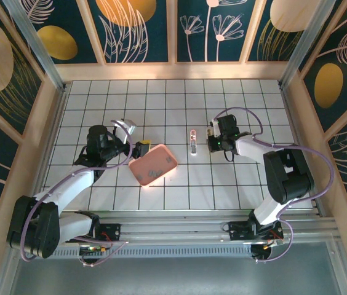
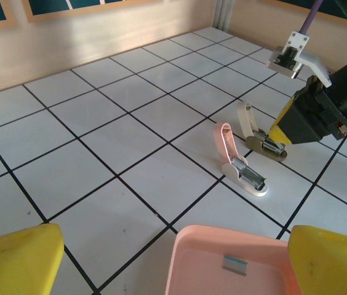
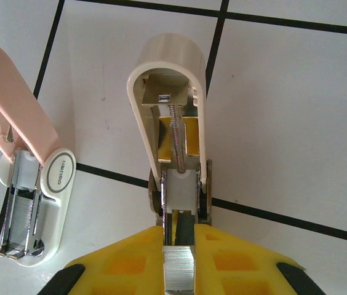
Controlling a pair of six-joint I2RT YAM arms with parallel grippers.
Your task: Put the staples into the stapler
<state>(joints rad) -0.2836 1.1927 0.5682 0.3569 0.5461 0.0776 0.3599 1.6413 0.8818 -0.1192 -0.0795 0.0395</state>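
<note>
**Surface and room.** At the near edge an aluminium rail (image 1: 179,228) carries both arm bases. Beyond it lies the white tiled desk (image 1: 99,92), ruled with black grout lines and clean apart from faint specks. A low pale wooden wall (image 1: 173,71) bounds the desk. Behind the wall stand dark blue panels with cream and gold plant motifs (image 1: 138,31).

**Items, near to far.**
- A salmon-pink rounded plastic tray (image 1: 164,158) lies askew left of centre, with several small grey strips of staples (image 2: 234,263) inside it.
- The left tool (image 1: 143,147) hovers at the tray's far-left corner. Its yellow fingers (image 2: 15,261) are spread wide and hold nothing.
- Past the tray, the pink-lidded mini stapler with white base (image 2: 245,173) lies on the desk. Its lid is hinged up and its metal magazine exposed.
- Just beside it sits a cream-lidded mini stapler (image 3: 167,86), also opened, with its spring showing.
- The right tool (image 3: 178,236) meets the cream stapler's front end. Its fingers are closed tight on a short silver ribbed metal strip (image 3: 178,269), staples by appearance.
- A purple cable (image 1: 322,161) loops over the right arm.

**Writing.** There is small grey lettering on the pink stapler's hinge cap (image 3: 60,173). It is not legible with certainty.
</note>
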